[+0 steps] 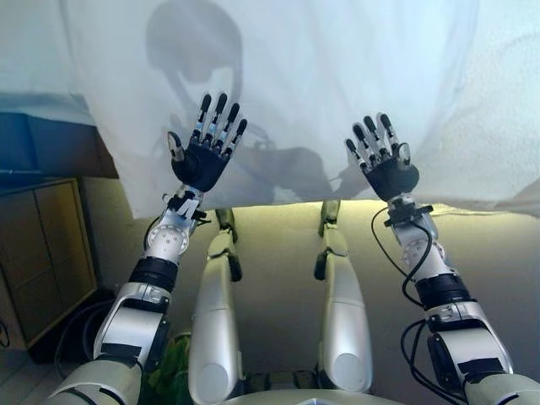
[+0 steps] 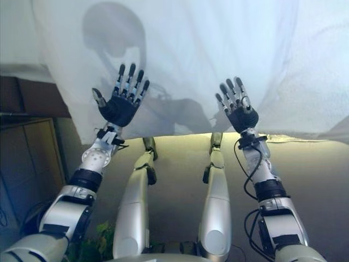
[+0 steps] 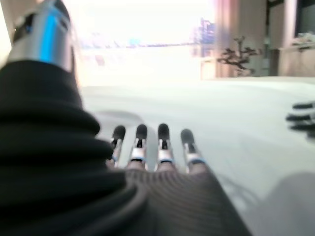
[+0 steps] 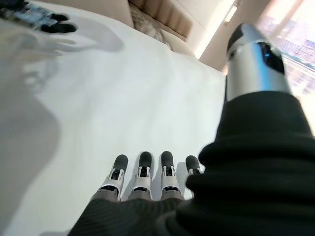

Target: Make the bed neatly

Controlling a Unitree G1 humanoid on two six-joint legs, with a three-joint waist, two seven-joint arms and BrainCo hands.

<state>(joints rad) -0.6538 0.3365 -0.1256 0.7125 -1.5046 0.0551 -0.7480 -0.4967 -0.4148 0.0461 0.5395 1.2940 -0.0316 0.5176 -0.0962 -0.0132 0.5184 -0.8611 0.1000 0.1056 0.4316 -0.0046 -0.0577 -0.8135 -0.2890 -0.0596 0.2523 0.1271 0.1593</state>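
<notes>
Looking down from the head: a white sheet (image 1: pixel 337 93) covered the bed and hung over its near edge.
Left hand (image 1: pixel 202 156): flat over the sheet near that edge, fingers straight and spread, holding nothing.
Right hand (image 1: pixel 384 164): the same, well apart from the left, fingers straight, nothing in it.
Cabinet (image 1: pixel 38 253): wooden, on the robot's left beside the bed.
Left wrist view: fingers (image 3: pixel 140 145) lay straight above the smooth sheet (image 3: pixel 236 118); a small bare tree (image 3: pixel 236 54) stood beyond the bed.
Right wrist view: fingers (image 4: pixel 142 177) straight over the sheet (image 4: pixel 123 93); a padded headboard (image 4: pixel 162 17) at the far end.
</notes>
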